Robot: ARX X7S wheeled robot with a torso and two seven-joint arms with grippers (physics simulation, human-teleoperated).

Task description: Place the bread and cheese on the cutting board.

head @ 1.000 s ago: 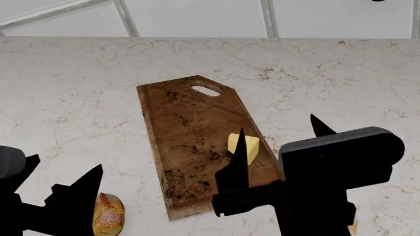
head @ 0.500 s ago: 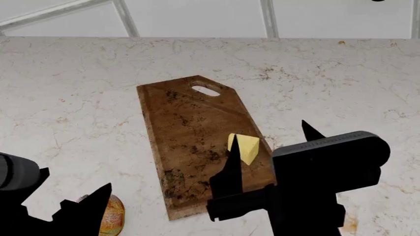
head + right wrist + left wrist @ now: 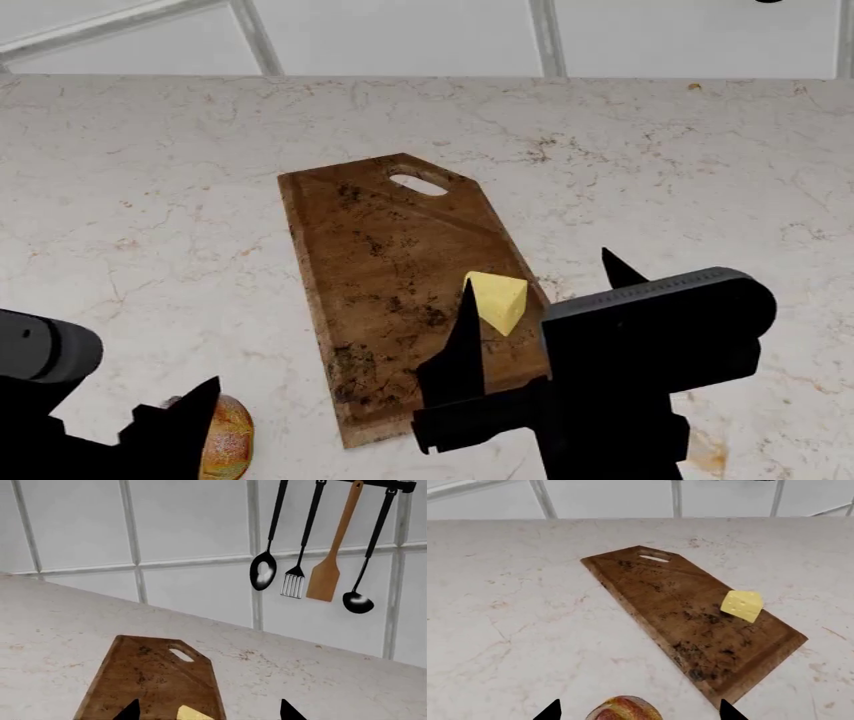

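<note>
The dark brown cutting board (image 3: 374, 270) lies in the middle of the marble counter. The pale yellow cheese (image 3: 499, 301) rests on its right edge. It also shows in the left wrist view (image 3: 742, 605) and the right wrist view (image 3: 190, 713). My right gripper (image 3: 537, 275) is open and empty, held short of the cheese without touching it. The golden-brown bread (image 3: 226, 441) lies on the counter left of the board's near end. My left gripper (image 3: 160, 412) is open with its fingers still above and short of the bread (image 3: 624, 709), not closed on it.
A tiled wall runs along the back of the counter. A black spoon (image 3: 263, 572), a slotted turner (image 3: 292, 585), a wooden spatula (image 3: 325, 580) and a ladle (image 3: 358, 602) hang on it. The board also shows in the left wrist view (image 3: 680, 595).
My right gripper has drawn back toward me, uncovering the cheese, which stays on the board. My left gripper has shifted right and closer to the bread.
</note>
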